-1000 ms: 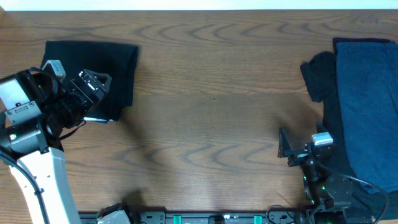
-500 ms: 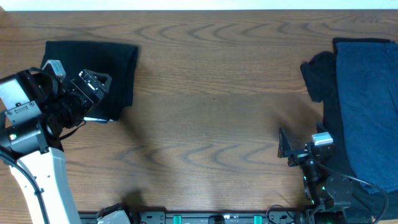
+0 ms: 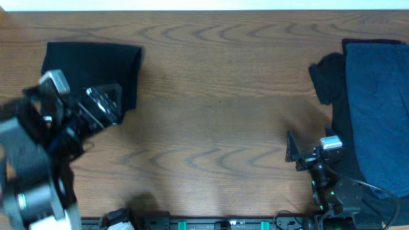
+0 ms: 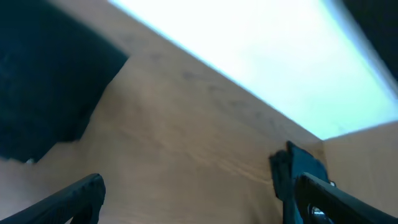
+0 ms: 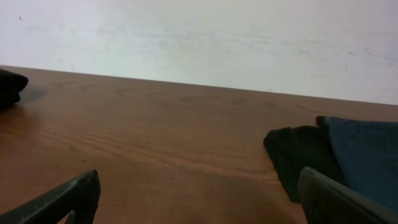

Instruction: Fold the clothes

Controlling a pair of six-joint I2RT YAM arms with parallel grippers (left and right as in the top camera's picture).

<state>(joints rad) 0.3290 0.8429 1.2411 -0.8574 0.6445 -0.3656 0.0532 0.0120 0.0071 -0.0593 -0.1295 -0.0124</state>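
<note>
Wood table (image 3: 217, 121), black garment (image 3: 86, 64), navy garment (image 3: 377, 96)

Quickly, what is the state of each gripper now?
Left gripper: open, holding nothing.
Right gripper: open, holding nothing.

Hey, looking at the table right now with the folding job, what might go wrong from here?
The left tool hangs open over the near edge of the folded black garment; a finger could snag the cloth and pull the fold apart. On the right, the navy garment overlaps a second black garment, so the open right tool beside them may pinch both at once.
</note>
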